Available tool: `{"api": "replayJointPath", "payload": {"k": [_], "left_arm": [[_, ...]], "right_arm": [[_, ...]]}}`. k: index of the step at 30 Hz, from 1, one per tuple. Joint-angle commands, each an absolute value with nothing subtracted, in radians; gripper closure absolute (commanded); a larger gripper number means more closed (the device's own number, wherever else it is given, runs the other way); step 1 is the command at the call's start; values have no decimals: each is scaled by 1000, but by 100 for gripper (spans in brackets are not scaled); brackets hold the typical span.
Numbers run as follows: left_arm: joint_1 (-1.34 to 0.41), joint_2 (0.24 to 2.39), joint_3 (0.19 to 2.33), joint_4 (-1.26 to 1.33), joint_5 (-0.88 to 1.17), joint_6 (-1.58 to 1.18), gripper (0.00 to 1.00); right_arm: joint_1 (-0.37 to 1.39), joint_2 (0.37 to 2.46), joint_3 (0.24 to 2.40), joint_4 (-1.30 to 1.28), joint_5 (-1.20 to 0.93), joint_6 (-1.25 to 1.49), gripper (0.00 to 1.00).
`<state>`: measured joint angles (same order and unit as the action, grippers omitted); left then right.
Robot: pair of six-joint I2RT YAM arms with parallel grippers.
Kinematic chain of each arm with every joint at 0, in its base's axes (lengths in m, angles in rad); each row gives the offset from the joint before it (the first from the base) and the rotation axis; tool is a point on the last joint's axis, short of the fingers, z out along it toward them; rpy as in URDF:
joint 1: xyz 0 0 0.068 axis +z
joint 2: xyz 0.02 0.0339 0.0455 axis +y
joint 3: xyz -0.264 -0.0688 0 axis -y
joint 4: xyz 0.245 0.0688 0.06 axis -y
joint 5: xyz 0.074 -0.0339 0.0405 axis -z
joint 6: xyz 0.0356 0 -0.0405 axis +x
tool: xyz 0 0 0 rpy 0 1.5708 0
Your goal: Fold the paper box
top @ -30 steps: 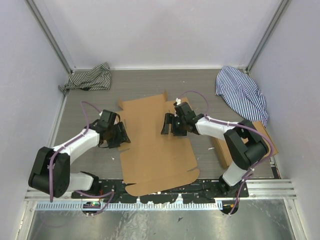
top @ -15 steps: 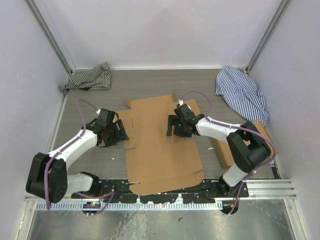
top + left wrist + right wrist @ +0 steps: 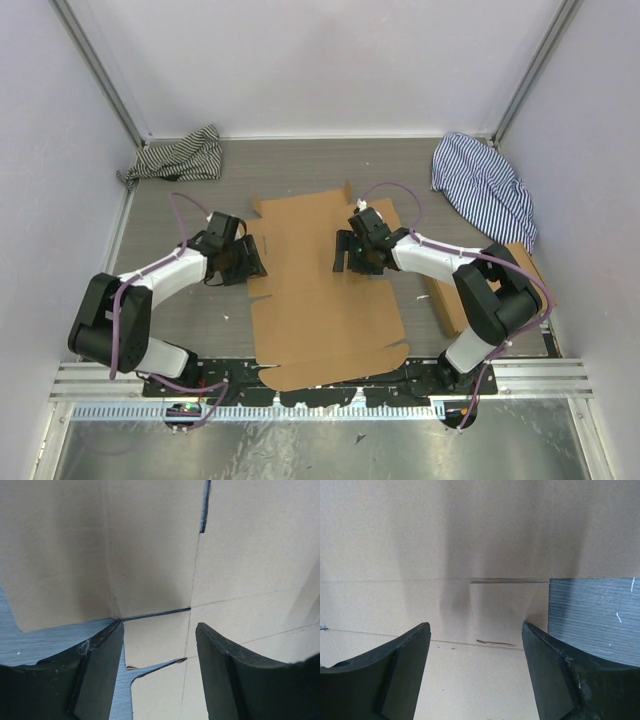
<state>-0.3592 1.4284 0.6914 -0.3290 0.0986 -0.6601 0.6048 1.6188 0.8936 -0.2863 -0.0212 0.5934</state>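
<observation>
The paper box (image 3: 320,310) lay unfolded and mostly flat in the middle of the grey surface (image 3: 210,320), between the two arms; its near edge reached the rail by the arm bases, and its far edge ended in small flaps, one corner of which looked slightly raised.

The left tool (image 3: 248,262) sat at the sheet's left edge with its jaws apart and nothing gripped; in the left wrist view its dark fingers (image 3: 100,670) stood well apart over the cardboard, with a small tab, a dark slit and crease lines between them, and a strip of bare surface at the lower left; whether the fingertips touched the cardboard could not be told.

The right tool (image 3: 345,255) was over the far half of the sheet, right of its middle, jaws wide and holding nothing; in the right wrist view its fingers (image 3: 395,675) framed plain cardboard with faint creases and a short cut, and a patch of bare surface showed to the right.

A second cardboard box (image 3: 437,300) lay on the right, partly hidden behind the right arm and well apart from the sheet; a dark striped cloth (image 3: 180,155) was bunched in the far left corner; a blue-and-white striped cloth (image 3: 485,190) lay in the far right corner.
</observation>
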Motion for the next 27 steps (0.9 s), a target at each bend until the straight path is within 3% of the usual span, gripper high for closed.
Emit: {"api": "replayJointPath", "payload": {"k": [1,27], "left_arm": [[-403,1510,694,-347,103,-634,33],[-465,1278,737,-460,69,-725,38]], "right_arm": [[602,1646,873,-298,-24,598,21],[603,1698,856,-251,-62,613,21]]}}
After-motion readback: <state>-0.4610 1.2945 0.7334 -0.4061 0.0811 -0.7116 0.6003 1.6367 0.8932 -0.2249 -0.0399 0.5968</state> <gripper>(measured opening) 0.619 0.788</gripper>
